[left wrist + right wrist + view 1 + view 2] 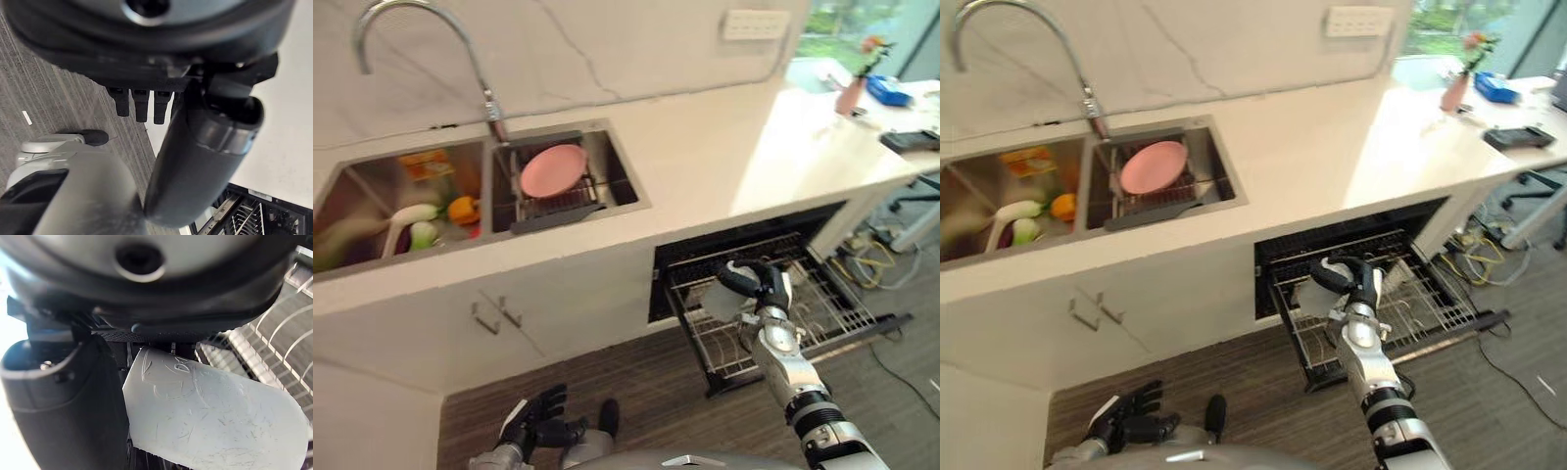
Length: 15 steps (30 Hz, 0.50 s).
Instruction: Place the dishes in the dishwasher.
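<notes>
While the left hand (536,423) hangs open well above the floor, the right hand (756,284) grips a clear cup (215,418) above the dishwasher rack (832,308).

Pink plate (552,168) tilted in sink rack, translucent cup (215,416) (scratched) over dishwasher rack (832,308)

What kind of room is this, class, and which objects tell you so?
Most likely a kitchen: a double sink with a tap, a pink plate in it, and a pulled-out dishwasher rack under the counter.
</notes>
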Motion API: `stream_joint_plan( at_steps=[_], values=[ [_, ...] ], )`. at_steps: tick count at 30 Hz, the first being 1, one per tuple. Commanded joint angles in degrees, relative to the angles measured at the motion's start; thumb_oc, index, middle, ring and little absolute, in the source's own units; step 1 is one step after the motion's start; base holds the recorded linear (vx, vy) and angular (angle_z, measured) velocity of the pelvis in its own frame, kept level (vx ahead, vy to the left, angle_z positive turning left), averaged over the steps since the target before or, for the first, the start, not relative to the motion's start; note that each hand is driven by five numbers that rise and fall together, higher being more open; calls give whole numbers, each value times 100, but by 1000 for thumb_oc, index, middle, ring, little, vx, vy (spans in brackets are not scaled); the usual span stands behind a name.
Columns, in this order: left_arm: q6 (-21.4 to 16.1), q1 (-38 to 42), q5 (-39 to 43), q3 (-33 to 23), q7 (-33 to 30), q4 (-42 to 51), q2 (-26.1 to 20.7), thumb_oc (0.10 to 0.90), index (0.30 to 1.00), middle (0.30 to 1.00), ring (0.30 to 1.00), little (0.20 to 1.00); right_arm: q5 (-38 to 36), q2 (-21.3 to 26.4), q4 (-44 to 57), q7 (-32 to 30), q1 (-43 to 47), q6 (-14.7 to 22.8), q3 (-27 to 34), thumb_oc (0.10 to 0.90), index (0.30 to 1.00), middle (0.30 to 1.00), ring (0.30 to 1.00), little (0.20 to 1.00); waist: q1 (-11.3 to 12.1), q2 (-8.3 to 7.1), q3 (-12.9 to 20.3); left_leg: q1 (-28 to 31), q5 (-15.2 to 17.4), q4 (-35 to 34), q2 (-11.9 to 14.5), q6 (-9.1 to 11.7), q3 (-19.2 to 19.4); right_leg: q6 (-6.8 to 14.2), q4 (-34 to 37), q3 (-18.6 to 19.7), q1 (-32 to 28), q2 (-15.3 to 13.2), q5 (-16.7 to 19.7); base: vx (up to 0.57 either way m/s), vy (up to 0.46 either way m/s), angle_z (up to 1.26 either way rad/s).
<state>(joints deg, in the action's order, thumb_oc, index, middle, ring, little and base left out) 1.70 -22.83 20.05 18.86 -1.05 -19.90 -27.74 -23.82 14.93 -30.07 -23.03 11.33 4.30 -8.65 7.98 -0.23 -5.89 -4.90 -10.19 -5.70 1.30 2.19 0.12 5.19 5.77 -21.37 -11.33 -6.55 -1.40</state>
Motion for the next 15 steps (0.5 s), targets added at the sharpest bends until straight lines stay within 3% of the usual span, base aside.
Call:
stream_joint_plan(
  at_steps=[1, 7, 8, 9, 10, 15],
  values=[
    [-438, 1027, -1231, 56, 89, -29, 13, 800, 900, 900, 900, 900, 12, 603, 24, -26, 1041, 406, 264, 400, 300, 300, 300, 300, -51, 133, -8, 520, 951, 70, 229, 368, -365, 211, -104, -244, 329, -234, -215, -44, -26, 66],
    [-456, 1061, -1697, -189, -160, -1112, 303, 800, 900, 900, 900, 900, 330, 878, -738, 69, 1069, 209, 314, 400, 300, 300, 300, 300, 161, 194, -117, 234, 808, 70, 206, 458, -559, 214, -105, -713, 349, -276, -232, -23, -7, 53],
    [-439, 1080, -1886, -233, -288, -1618, 412, 800, 900, 900, 900, 900, 346, 930, -1069, 74, 1139, 164, 332, 400, 300, 300, 300, 300, 242, 226, -159, 164, 768, 70, 194, 473, -605, 215, -105, -809, 356, -295, -242, 57, -58, 24],
    [-428, 1071, -1942, -268, -363, -1836, 464, 800, 900, 900, 900, 900, 400, 967, -1251, 57, 1205, 141, 318, 400, 300, 300, 300, 300, 269, 233, -154, 186, 873, 70, 222, 525, -628, 228, -92, -758, 309, -261, -371, -21, 0, 18],
    [-440, 1102, -1944, -293, -444, -2059, 544, 800, 900, 900, 900, 900, 402, 1012, -1442, 19, 1315, 153, 342, 400, 300, 300, 300, 300, 290, 291, -203, 100, 732, 70, 192, 494, -632, 219, -111, -852, 392, -300, -244, 49, -44, 12],
    [-454, 1180, -1660, -534, -804, -3038, 892, 800, 900, 900, 900, 900, 723, 1292, -2276, -120, 1724, 82, 271, 400, 300, 300, 300, 300, 349, 390, -293, 49, 792, 70, 227, 565, -597, 227, -103, -788, 438, -285, -366, -9, 9, 5]
  ],
)
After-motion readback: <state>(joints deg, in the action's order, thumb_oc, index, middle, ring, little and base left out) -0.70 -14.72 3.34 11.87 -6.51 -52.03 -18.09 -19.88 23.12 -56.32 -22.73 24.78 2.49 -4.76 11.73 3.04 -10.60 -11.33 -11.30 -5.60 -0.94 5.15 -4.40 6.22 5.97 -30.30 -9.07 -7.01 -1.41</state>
